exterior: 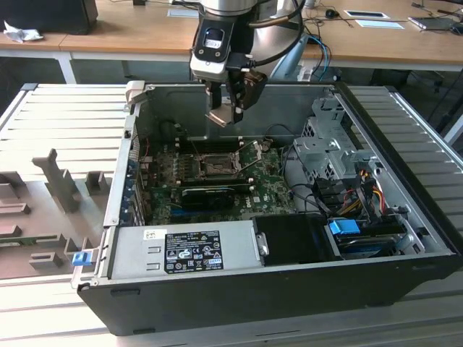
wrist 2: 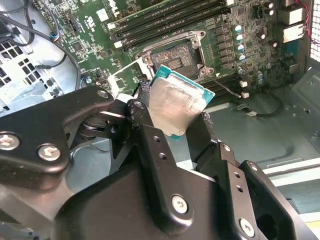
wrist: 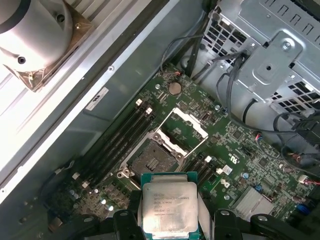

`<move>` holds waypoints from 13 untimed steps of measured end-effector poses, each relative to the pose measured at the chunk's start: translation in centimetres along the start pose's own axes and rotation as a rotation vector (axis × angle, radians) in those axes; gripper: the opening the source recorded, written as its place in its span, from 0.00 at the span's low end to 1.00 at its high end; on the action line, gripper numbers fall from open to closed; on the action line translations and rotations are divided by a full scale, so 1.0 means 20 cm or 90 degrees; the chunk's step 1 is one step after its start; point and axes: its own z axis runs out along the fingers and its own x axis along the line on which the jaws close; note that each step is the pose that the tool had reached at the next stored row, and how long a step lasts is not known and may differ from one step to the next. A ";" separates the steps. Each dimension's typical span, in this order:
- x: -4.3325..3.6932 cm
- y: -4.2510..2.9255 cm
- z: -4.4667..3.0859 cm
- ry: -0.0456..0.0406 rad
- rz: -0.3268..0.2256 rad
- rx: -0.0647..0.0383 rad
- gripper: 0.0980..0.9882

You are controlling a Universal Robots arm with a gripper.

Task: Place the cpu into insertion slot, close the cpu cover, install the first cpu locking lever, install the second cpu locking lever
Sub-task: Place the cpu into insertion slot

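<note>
One pincer (exterior: 227,113) clamps one cpu (wrist: 169,207) above one insertion slot (wrist: 152,160) — one cpu cover (wrist: 192,120) stands open.

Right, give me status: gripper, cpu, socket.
Holding: gripper shut on cpu, above motherboard. Chip not seated; insertion slot bare, cpu cover standing open. Nothing seen between cpu and slot.

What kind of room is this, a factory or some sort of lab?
Most likely a robotics lab or test workshop: a robot arm holds the cpu over an open computer case on a slatted metal table, with wooden office desks behind.
</note>
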 end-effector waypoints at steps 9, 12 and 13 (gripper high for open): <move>0.000 0.000 0.005 -0.0029 0.032 -0.001 0.49; 0.000 -0.001 0.008 -0.0041 0.046 -0.001 0.49; 0.000 -0.001 0.008 -0.0044 0.049 -0.001 0.49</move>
